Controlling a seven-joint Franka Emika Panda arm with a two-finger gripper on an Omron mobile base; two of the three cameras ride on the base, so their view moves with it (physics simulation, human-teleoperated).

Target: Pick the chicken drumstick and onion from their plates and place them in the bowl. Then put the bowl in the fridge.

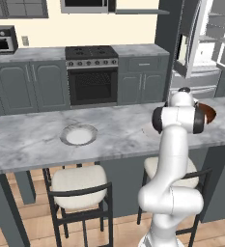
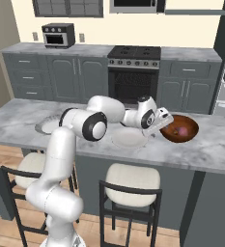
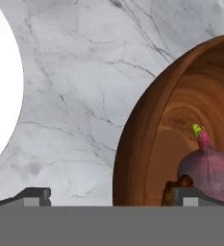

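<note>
1. Two plates lie on the grey-veined marble surface (image 2: 205, 149): a grey-rimmed plate (image 1: 78, 134) with a white centre toward the left, and a pale plate (image 2: 129, 138) just beside the bowl (image 2: 179, 129).
2. The glossy reddish-brown bowl stands on the surface near its right end, in front of the fridge side of the room.
3. Inside the bowl lies the onion (image 3: 212, 168), reddish-purple with a small green tip; a dark brown bit next to it, likely the chicken drumstick (image 3: 178, 185), is mostly hidden by a fingertip.
4. The tool (image 2: 163, 121) hangs at the bowl's near rim with its jaws spread wide and nothing between them; one finger sits over the bowl's inside, the other over bare marble.
5. Behind the surface runs a row of grey cabinets with a black oven and stove (image 1: 91, 72) and a small toaster oven (image 2: 58, 34) on the back counter.
6. The fridge (image 1: 208, 43) stands open at right, white shelves showing.
7. Two cushioned stools (image 1: 80, 190) sit under the surface on a wooden floor.
</note>
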